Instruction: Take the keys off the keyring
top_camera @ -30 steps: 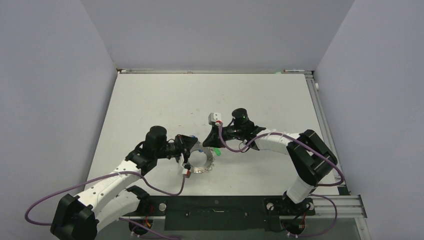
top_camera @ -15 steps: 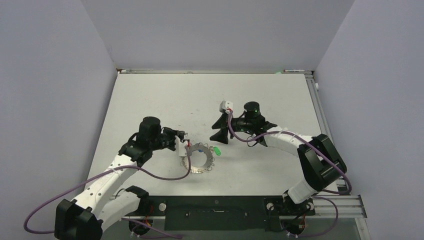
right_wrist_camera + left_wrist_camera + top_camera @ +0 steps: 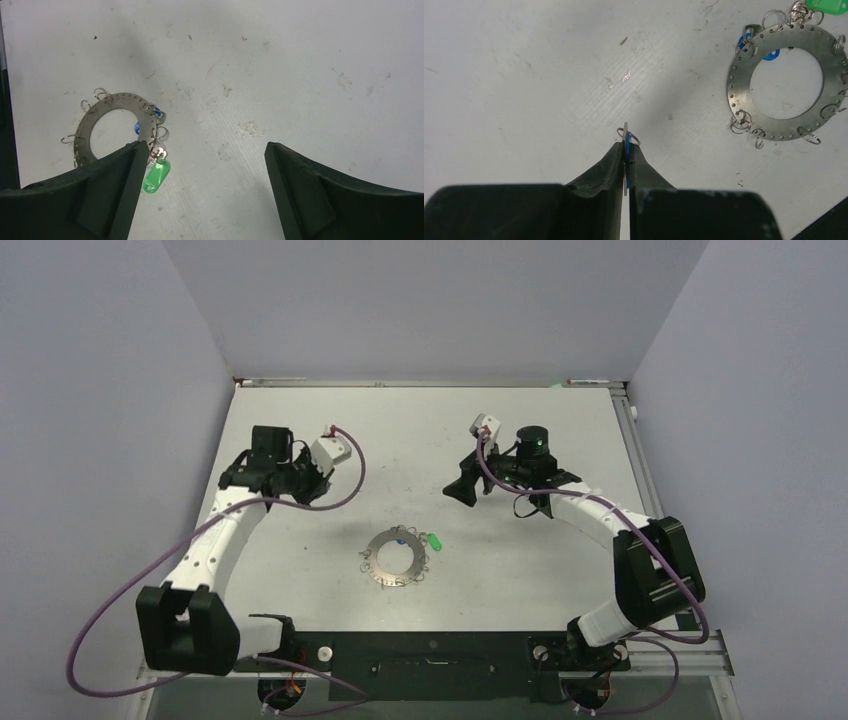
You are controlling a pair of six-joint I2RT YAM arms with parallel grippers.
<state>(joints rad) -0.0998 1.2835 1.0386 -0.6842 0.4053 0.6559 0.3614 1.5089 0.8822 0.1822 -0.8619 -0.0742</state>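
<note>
your left fingers (image 3: 625, 150) are pinched tight on a tiny flat key with a blue head (image 3: 625, 131). you see the key from its thin side, and a small wire loop (image 3: 633, 138) hangs on it. these fingers are over the white desk (image 3: 524, 75), well apart from the flat silver-grey metal ring with little wire loops (image 3: 740, 82). the ring lies flat on the desk, between your two arms. a tiny green plastic key (image 3: 156, 176) lies just beside its rim, on a loop. your right fingers (image 3: 206, 147) are spread wide and hold nothing, near the ring but not touching it.
</note>
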